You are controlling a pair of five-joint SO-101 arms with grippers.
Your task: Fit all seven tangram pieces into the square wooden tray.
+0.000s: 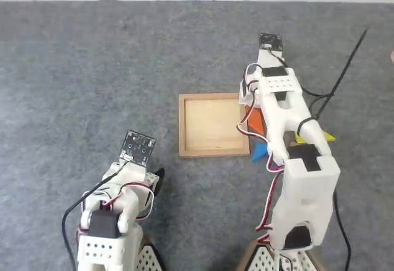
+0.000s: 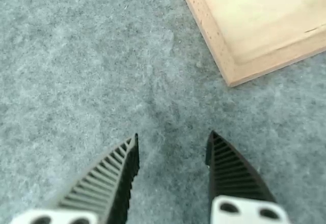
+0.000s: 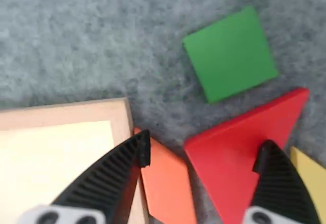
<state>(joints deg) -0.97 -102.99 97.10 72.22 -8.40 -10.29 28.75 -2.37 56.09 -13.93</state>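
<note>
The square wooden tray (image 1: 212,151) (image 2: 224,56) (image 3: 66,109) lies empty on the grey carpet. My right gripper (image 3: 204,147) is open and hangs low just beside the tray's edge. One finger is over the orange piece (image 3: 165,178) (image 1: 255,120), the other over the red triangle (image 3: 234,152). A green square (image 3: 232,53) lies just beyond them and a yellow piece (image 3: 311,169) (image 1: 321,137) at the side. A blue piece (image 1: 260,152) peeks out under the right arm (image 1: 280,98). My left gripper (image 2: 173,140) is open over bare carpet, short of the tray's near corner.
Grey carpet (image 1: 92,68) covers the whole table, with wide free room left of and behind the tray. The right arm hides part of the pieces beside the tray. Cables (image 1: 345,68) trail off to the right.
</note>
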